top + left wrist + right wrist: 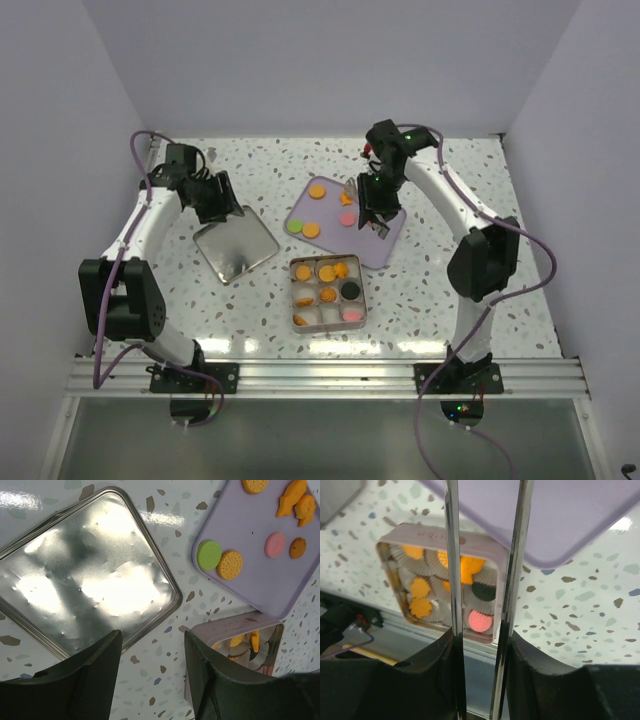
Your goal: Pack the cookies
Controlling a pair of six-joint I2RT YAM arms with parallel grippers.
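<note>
- A handful of cookies (229, 564) is scattered on the lilac tray (250, 587), at about 1 o'clock from the left fingers (152, 677) in the left wrist view. Those fingers are part open with nothing between them, well apart from any cookie.
- More cookies are seated in the divided tin (292, 300), which is set just beside the tray at its 6 o'clock in the top view.
- The right fingers (372, 208) are hung over the tray's 3 o'clock half and are clamped on a pair of thin metal tongs (452, 580). A gap is seen between the two blades, but their tips are cut off at the top of the right wrist view, so it can't be told if a cookie is pinched.
- A shiny lid (235, 250) is laid flat on the speckled counter (260, 165) at roughly 8 o'clock of the tray, with the left fingers at its 11 o'clock corner. The lid's corner is found between those fingers and the tray.
- Shapes are only shown properly by the left wrist view: a green disc (209, 554), a pink disc (275, 545) and some odd orange pieces at 1 o'clock.
- White paper cups (437, 560) and a black cookie (482, 591) in the tin are best seen from the right wrist.
</note>
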